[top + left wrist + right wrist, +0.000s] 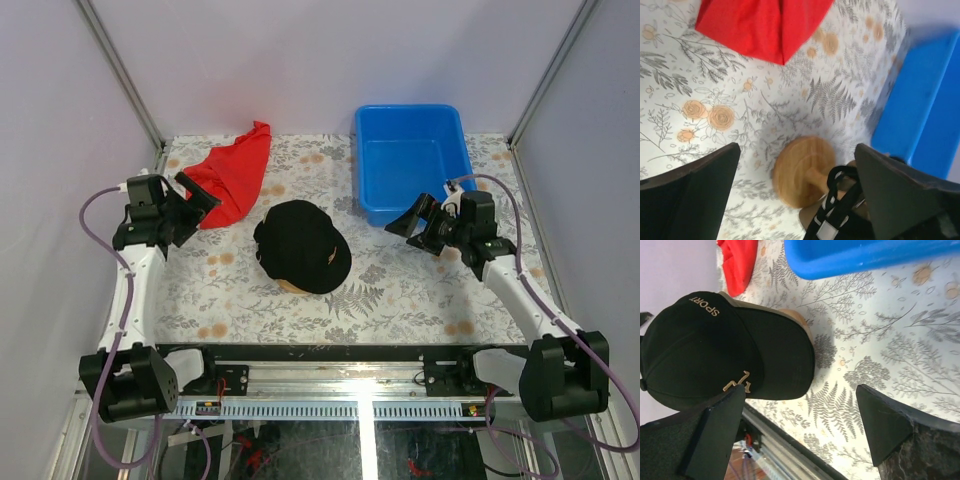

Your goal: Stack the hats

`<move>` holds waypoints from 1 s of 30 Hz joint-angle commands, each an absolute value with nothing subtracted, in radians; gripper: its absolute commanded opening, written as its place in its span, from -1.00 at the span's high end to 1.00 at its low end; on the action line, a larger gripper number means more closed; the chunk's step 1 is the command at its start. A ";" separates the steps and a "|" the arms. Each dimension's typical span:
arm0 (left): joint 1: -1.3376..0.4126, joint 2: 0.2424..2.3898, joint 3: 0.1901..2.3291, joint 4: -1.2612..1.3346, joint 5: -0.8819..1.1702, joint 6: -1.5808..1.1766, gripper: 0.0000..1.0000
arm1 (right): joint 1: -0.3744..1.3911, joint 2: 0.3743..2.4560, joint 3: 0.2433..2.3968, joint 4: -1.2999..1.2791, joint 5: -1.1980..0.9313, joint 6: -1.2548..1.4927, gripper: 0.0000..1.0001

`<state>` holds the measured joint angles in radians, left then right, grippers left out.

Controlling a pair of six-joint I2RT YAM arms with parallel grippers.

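While flanking black cap [300, 245] on wooden stand [802, 177]: left gripper [200, 205], right gripper [398, 232] spread, empty; placement seemingly done, next draw both arms back.

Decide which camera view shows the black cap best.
The right wrist view: the black cap is close up, its brim, SPORT lettering and gold emblem clear. The top view shows it whole but small. The left wrist view catches only what looks like its back strap.

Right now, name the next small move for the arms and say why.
Probably ease both arms back and clear. The black cap already sits on the wooden stand, no loose cap shows, and the left gripper and right gripper both stand open and empty, apart from it.
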<state>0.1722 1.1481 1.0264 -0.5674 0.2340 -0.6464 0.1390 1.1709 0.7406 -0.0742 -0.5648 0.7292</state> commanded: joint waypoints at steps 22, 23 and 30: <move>0.195 0.872 0.723 -0.347 -0.226 -0.484 -0.99 | 0.136 0.955 0.883 -0.574 -0.286 0.378 -0.98; 0.195 0.857 0.666 -0.309 -0.214 -0.436 -0.99 | 0.136 0.950 0.886 -0.578 -0.287 0.376 -0.98; 0.195 0.687 0.363 -0.028 -0.080 -0.273 -1.00 | 0.136 0.924 0.873 -0.592 -0.289 0.361 -0.99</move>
